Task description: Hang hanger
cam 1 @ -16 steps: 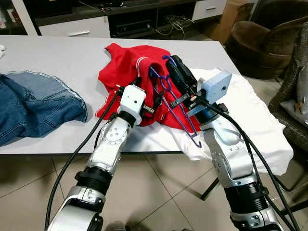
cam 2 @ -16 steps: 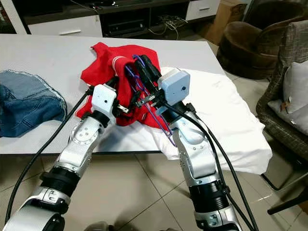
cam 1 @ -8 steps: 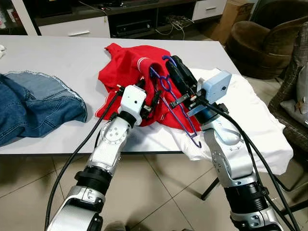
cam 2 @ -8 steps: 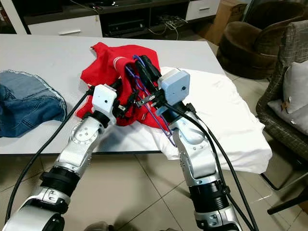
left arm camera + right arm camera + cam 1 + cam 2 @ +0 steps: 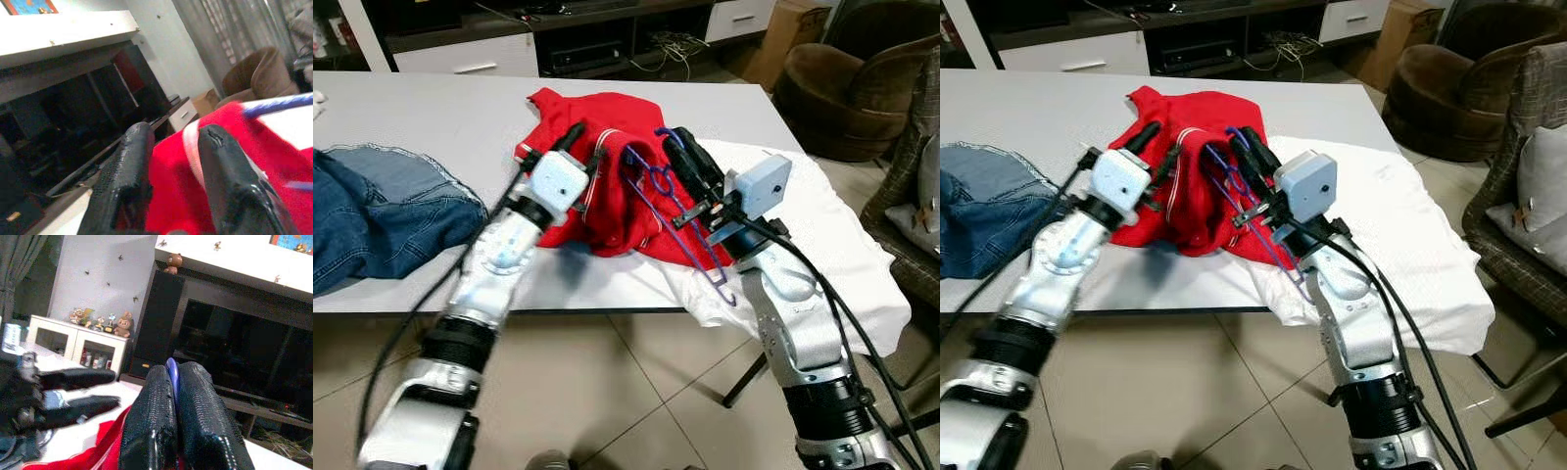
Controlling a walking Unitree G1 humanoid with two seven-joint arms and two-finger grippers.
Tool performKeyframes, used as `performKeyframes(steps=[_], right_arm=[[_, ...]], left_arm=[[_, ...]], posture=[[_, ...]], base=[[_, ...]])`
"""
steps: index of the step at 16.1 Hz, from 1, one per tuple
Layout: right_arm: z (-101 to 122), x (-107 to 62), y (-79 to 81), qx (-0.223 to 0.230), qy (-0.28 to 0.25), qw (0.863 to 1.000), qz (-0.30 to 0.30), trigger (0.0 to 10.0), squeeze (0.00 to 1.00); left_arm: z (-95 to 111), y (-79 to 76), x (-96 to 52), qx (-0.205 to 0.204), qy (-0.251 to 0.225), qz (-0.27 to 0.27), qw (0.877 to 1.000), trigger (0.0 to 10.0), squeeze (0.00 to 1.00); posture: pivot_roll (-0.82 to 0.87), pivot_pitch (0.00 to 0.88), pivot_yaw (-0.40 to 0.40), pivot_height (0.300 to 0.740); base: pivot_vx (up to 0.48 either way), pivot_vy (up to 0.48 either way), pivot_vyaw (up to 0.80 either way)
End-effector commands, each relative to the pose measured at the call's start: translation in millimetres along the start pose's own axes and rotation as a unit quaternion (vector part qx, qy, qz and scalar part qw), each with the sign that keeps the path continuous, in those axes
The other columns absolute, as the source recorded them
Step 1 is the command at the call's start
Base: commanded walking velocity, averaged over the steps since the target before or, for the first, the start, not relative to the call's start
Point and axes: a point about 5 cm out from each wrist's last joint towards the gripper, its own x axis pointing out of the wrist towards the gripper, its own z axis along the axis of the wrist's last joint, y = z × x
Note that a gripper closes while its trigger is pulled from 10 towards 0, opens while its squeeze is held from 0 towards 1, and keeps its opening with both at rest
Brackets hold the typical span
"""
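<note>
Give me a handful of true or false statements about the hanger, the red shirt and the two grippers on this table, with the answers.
1. The right gripper is shut on the purple hanger. True.
2. The red shirt hangs from a rail. False: it lies bunched on the grey table.
3. The left gripper has red cloth between its fingers. True: the left wrist view shows the shirt's white-striped edge between them.
4. The blue jeans lie on top of the red shirt. False: they lie apart from it, further to the robot's left.
5. A white cloth lies under the red shirt and drapes over the table's right edge. True.
</note>
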Motion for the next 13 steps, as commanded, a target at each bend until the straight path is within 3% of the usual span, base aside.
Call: performKeyframes(steps=[1, 8, 9, 10, 11, 13], right_arm=[[4, 2.2, -6.6, -0.002, -0.005, 1.0, -0.006, 10.0, 0.0], [14, 0.8, 4.2, -0.012, -0.012, 0.997, 0.077, 10.0, 0.0], [17, -0.1, 7.0, -0.013, -0.014, 0.995, 0.096, 10.0, 0.0], [19, -0.4, 8.7, -0.013, -0.016, 0.994, 0.11, 10.0, 0.0], [21, -0.5, 8.5, -0.018, -0.018, 0.993, 0.118, 10.0, 0.0], [22, -1.0, 4.3, -0.036, -0.016, 0.991, 0.125, 10.0, 0.0]], left_arm=[[8, 7.8, 5.8, 0.013, -0.019, 0.009, 1.0, 0.0, 0.0], [11, 13.6, 2.8, 0.009, -0.05, -0.029, 0.998, 0.0, 0.0], [10, 9.3, 0.3, 0.005, -0.052, -0.07, 0.996, 1.5, 0.0], [9, 3.5, -2.7, 0.002, -0.049, -0.114, 0.992, 4.9, 0.0], [6, -1.1, -7.7, 0.009, -0.046, -0.156, 0.987, 10.0, 0.0], [3, 1.6, -16.6, 0.001, -0.042, -0.202, 0.979, 10.0, 0.0]], posture=[[0.08, 0.01, -0.01, 0.74], [0.09, 0.011, -0.018, 0.74], [0.09, 0.01, -0.022, 0.74], [0.09, 0.01, -0.022, 0.74], [0.09, 0.008, -0.024, 0.74], [0.08, 0.007, -0.025, 0.74]], base=[[0.0, 0.0, 0.0], [0.0, 0.0, 0.0], [0.0, 0.0, 0.0], [0.0, 0.0, 0.0], [0.0, 0.0, 0.0], [0.0, 0.0, 0.0]])
